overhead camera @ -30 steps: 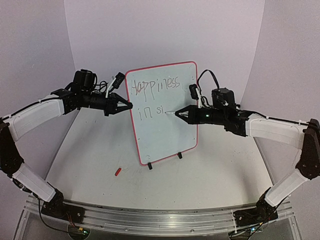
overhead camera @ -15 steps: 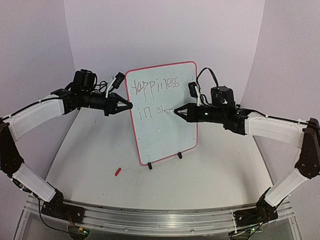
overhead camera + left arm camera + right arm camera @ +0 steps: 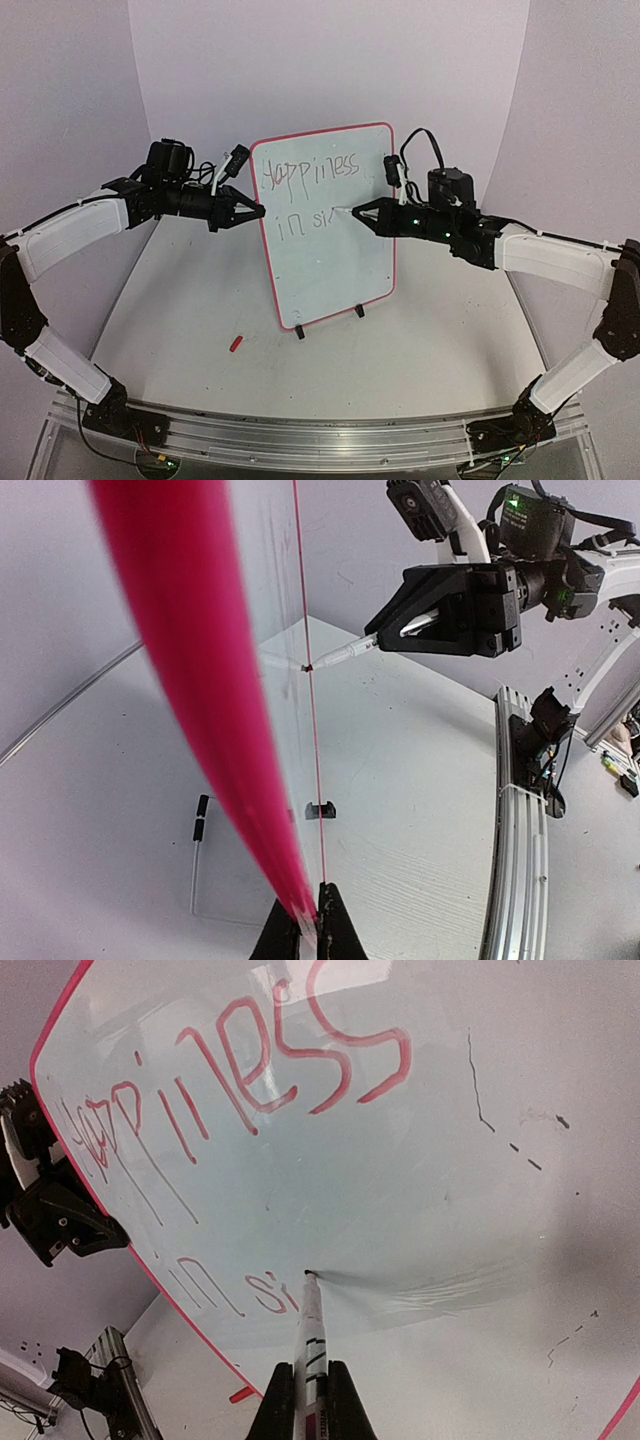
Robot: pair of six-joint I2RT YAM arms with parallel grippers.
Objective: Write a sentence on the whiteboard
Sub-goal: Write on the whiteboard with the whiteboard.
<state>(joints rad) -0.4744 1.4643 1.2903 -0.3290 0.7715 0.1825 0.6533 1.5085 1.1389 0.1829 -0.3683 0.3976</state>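
Note:
The whiteboard [image 3: 330,230] stands upright on a wire stand at the table's middle, white with a red-pink rim. The sentence [image 3: 310,175] reads "Happiness" on top and "in si" plus a fresh stroke below; it also shows in the right wrist view [image 3: 250,1070]. My left gripper [image 3: 258,211] is shut on the whiteboard's left rim, which shows as a blurred red band [image 3: 215,730] running into the jaws. My right gripper [image 3: 358,214] is shut on the marker pen [image 3: 312,1345], whose tip touches the board just right of "si" [image 3: 262,1293].
A small red marker cap [image 3: 236,343] lies on the table to the left of the board's left foot. Black clips [image 3: 299,331] hold the board's bottom edge. The purple back wall stands close behind. A metal rail [image 3: 300,440] runs along the near edge.
My right gripper has moved up and slightly right with the marker, adding a stroke after "si". The left arm and the board have not moved.

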